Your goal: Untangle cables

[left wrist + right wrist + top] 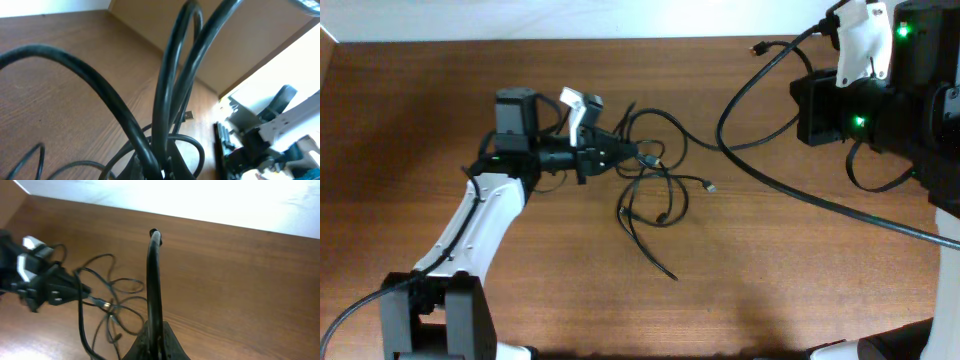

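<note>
The cables (655,185) lie as a loose black tangle of loops at the table's middle, with a small silvery plug (710,186) at its right. My left gripper (628,152) is shut on strands at the tangle's upper left. In the left wrist view the held cables (167,90) rise steeply out of the jaws (161,169). My right gripper (155,345) is shut on one black cable (154,280) whose plug end (154,232) sticks out beyond the jaws. That end shows overhead at the far right (758,47). From there the cable passes the right gripper and runs down and left to the tangle.
The right arm's black body (880,110) with green lights fills the far right corner. The left arm (480,220) reaches in from the front left. The table's far edge meets a white wall (200,200). Bare wood lies along the front (770,300).
</note>
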Motion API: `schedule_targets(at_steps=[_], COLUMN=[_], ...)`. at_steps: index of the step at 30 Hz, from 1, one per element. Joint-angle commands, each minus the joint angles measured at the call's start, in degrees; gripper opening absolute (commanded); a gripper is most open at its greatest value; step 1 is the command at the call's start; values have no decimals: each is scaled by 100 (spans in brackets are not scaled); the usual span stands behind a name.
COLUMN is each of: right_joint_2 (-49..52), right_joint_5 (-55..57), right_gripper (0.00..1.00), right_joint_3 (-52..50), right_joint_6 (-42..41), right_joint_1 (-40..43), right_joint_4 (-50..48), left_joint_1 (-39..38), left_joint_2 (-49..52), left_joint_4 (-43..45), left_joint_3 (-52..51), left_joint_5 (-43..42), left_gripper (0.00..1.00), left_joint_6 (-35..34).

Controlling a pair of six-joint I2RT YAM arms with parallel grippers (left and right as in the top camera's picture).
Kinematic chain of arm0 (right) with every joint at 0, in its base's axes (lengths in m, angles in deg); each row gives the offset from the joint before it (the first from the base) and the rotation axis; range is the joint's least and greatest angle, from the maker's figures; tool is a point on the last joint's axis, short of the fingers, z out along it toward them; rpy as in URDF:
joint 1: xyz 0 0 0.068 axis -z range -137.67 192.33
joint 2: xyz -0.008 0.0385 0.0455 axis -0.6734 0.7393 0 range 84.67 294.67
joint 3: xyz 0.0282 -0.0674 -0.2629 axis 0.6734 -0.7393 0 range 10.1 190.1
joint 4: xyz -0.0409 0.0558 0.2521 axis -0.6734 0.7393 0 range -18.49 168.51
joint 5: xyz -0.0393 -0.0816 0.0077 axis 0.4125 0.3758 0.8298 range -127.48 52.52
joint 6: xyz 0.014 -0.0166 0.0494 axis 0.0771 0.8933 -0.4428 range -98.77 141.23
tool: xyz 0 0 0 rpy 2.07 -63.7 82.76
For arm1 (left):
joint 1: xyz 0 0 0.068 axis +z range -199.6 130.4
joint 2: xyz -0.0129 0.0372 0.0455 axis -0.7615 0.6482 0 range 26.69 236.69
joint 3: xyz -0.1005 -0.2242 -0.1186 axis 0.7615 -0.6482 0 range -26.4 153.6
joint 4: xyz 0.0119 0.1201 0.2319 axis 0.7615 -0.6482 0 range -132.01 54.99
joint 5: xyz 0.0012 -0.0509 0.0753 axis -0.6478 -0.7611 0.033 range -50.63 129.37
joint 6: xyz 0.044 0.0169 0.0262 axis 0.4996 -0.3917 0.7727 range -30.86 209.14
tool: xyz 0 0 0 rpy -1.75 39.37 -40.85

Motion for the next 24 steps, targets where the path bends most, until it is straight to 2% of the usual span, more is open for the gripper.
schedule_targets(at_steps=[1, 3, 6, 10, 15, 17, 22, 24], right_joint_2=[0, 17, 33, 33, 33, 33, 33, 33], right_joint_5=[560, 577, 579, 621, 616, 640, 437, -225], right_gripper=[4, 4, 4, 4, 4, 4, 4, 4], right_joint_3=[90, 90, 90, 90, 90, 90, 90, 90], right_joint_6=[-22, -20, -20, -20, -22, -20, -7, -4], right_joint_1=[7, 7, 7, 7, 7, 7, 7, 4], right_joint_4=[90, 116, 116, 120, 142, 138, 24, -157], left_joint_1=[452, 667, 933, 1071, 1241, 1241, 1237, 1209], left_joint_2=[17, 17, 17, 17, 17, 17, 17, 17], left_joint_4=[39, 15, 17, 20, 17, -13, -127, -160], left_joint_3=[31, 31, 31, 31, 31, 31, 31, 31], left_joint_5=[-918, -973, -1279, -1480, -1224, -1078, -1078, -1075], left_gripper=[7, 8, 16, 16, 4, 4, 15, 28], left_joint_6=[-177, -186, -199, -199, -199, -199, -199, -199])
